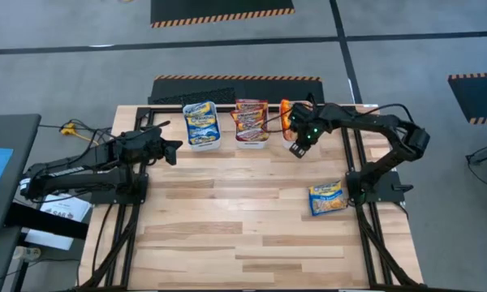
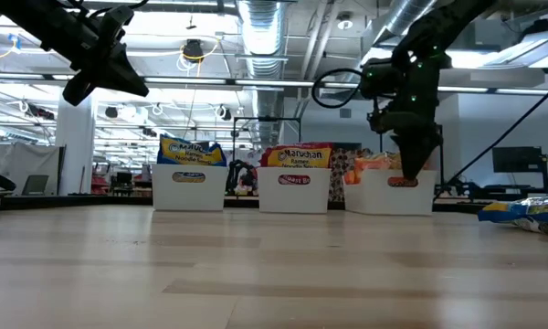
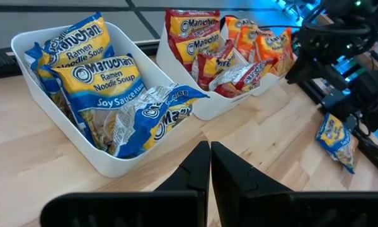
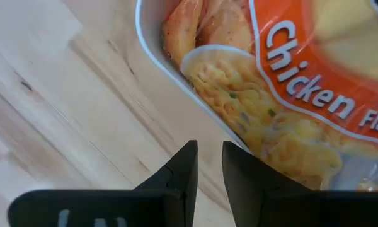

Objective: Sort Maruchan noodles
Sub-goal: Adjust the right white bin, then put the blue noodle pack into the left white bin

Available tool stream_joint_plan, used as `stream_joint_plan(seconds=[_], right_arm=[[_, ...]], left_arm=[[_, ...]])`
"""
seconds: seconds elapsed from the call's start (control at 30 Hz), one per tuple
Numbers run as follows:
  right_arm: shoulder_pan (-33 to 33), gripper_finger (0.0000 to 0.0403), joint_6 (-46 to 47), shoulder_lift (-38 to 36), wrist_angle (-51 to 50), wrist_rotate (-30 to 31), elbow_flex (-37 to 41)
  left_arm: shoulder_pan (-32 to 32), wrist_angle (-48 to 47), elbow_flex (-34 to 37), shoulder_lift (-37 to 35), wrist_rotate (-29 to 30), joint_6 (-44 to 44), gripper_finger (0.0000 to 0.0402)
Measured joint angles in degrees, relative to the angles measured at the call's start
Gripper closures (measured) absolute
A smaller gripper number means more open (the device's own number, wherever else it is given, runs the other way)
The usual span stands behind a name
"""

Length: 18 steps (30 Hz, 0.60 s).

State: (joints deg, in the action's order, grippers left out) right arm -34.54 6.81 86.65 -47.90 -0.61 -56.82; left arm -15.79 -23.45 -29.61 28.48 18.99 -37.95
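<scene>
While the pale wood-plank table [image 1: 252,211] carries three white bins [image 1: 252,143] along its far edge, one blue packet [image 1: 327,198] lies apart. Beyond is grey floor with striped mats [image 1: 221,10]. Right gripper [image 1: 297,150], slightly parted and empty, hovers by the orange bin [image 2: 390,192]; left gripper [image 1: 172,152] closed, empty.

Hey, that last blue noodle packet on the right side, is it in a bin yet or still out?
Out. The blue packet lies on the bare table, away from the three bins at the far edge.

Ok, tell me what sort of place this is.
Likely a robotics lab or workshop: exposed ceiling ducts, hazard-striped floor mats, and a wooden table on a metal frame with two arms mounted.
</scene>
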Motion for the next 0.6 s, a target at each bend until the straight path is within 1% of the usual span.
stream_joint_plan(seconds=[0.13,0.23,0.33,0.4,0.5,0.6], right_arm=[[-1.0,0.0301,0.0,0.0,2.2,-1.0,0.0],[-1.2,0.0301,1.0,0.0,0.0,-3.7,-0.1],[-1.2,0.0301,3.1,-0.5,-6.3,-8.7,-0.8],[-0.5,0.0301,4.2,-0.5,-10.9,-10.9,-1.9],[0.9,0.0301,5.2,-0.5,-16.3,-12.4,-4.3],[2.8,0.0301,6.7,-0.5,-20.4,-12.6,-7.2]], left_arm=[[0.0,0.4,0.0,0.0,1.4,0.9,0.0401],[0.0,0.6,0.0,0.0,1.5,0.8,0.0402],[0.0,1.1,0.0,0.0,1.2,0.4,0.0401],[0.0,1.4,0.0,0.0,1.2,0.5,0.0401],[0.0,1.6,0.0,0.0,1.3,1.3,0.0401],[0.0,1.6,0.0,0.0,1.3,2.0,0.0401]])
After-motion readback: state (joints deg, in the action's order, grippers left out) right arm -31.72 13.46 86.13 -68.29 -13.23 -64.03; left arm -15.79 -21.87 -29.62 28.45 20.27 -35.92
